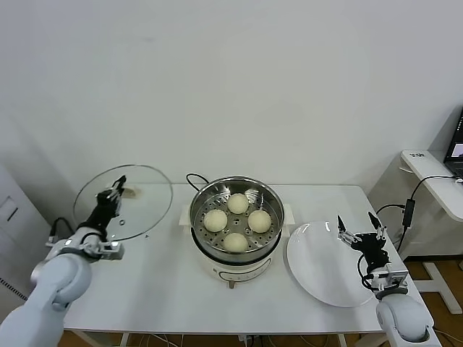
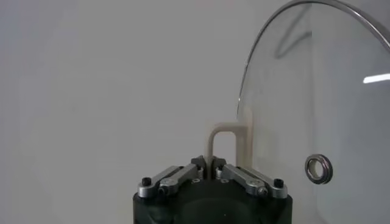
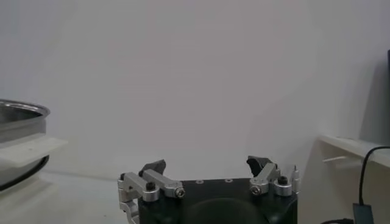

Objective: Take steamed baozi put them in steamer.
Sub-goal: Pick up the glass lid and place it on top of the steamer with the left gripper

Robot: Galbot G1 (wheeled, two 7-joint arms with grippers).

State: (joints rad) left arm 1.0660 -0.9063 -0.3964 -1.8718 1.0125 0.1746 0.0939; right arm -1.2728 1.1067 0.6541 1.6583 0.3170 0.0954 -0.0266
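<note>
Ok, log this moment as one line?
baozi: four in steamer | left gripper: shut on glass lid handle, lid tilted | right gripper: open, over empty plate

A plain white wall (image 1: 239, 72) backs a white table (image 1: 166, 275), with a second white desk (image 1: 434, 177) at right carrying cables.
</note>
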